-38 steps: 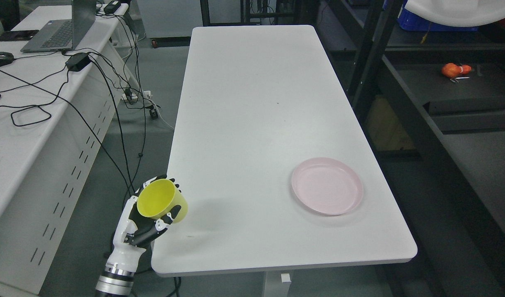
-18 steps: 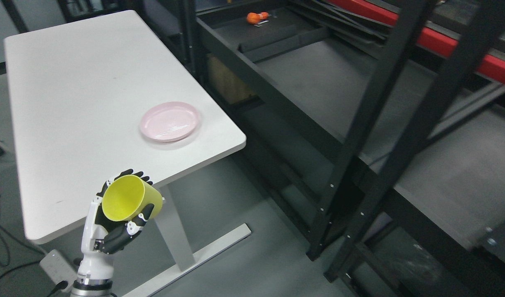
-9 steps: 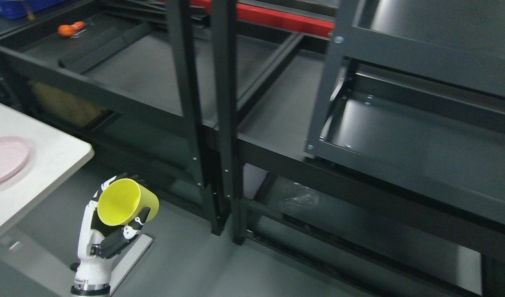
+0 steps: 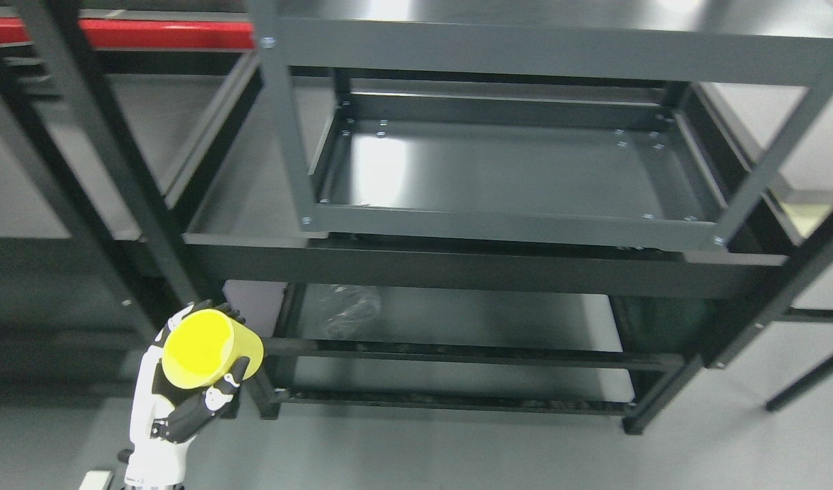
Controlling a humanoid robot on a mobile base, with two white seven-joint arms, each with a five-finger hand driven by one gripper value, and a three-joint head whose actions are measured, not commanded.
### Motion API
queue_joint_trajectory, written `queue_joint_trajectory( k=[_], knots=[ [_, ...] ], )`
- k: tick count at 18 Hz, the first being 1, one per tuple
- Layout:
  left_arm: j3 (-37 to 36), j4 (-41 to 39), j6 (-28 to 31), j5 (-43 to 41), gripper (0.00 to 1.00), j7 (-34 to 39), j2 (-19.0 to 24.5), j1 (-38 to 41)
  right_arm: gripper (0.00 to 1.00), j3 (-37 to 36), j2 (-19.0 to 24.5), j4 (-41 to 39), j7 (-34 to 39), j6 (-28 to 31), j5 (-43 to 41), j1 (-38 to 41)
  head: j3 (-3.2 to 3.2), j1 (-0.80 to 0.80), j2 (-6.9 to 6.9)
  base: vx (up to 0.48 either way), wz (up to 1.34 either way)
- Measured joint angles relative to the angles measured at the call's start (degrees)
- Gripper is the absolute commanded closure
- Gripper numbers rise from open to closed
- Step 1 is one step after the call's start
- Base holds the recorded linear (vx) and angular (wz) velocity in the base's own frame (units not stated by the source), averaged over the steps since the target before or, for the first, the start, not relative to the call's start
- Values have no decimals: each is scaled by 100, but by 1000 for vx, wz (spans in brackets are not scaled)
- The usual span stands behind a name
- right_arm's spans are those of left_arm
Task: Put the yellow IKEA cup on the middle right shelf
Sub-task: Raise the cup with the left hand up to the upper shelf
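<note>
A yellow cup (image 4: 209, 356) is held tilted at the lower left, its open mouth turned toward the camera. My left hand (image 4: 185, 381), white with black fingers, is shut on it, the fingers wrapped around its wall from behind and below. A dark metal shelf unit fills the middle of the view. Its middle shelf (image 4: 512, 170) is a shallow dark tray with a raised rim, well above and to the right of the cup. My right hand does not show.
Black uprights (image 4: 117, 170) of a neighbouring rack stand at the left, close to the hand. A lower shelf (image 4: 457, 320) lies beneath the tray, and a top shelf rail (image 4: 525, 47) crosses above it. A red beam (image 4: 131, 34) runs at the upper left. Grey floor (image 4: 457, 449) lies in front.
The whole picture has swung from the white table to the dark shelf unit, so the camera has turned. The left hand keeps the same hold on the cup at the lower left.
</note>
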Motion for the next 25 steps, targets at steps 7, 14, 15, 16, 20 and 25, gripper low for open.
queue_joint_trajectory(
  k=[7, 14, 15, 16, 20, 25],
  knots=[
    [-310, 25, -565, 15, 100, -26, 96, 139, 1, 0, 0, 0, 34, 0, 0, -5, 0, 0, 0, 55, -213],
    [-1342, -6, -822, -155, 100, -30, 114, -85, 1, 0, 0, 0, 37, 0, 0, -4, 0, 0, 0, 101, -65],
    [-1468, -11, -811, -209, 100, -30, 98, -229, 1, 0, 0, 0, 37, 0, 0, -4, 0, 0, 0, 157, 129],
    [-1602, -10, -722, -256, 100, -13, 82, -346, 1, 0, 0, 0, 37, 0, 0, -5, 0, 0, 0, 157, 129],
    [-2050, -16, -231, -369, 99, 22, 38, -1021, 1, 0, 0, -1, 41, -1, 0, -5, 0, 0, -1, 184, 221],
    [-2552, -101, 27, -416, 100, 68, 6, -1829, 1, 0, 0, -1, 41, -15, 0, -4, 0, 0, -2, 110, 196]
  ],
)
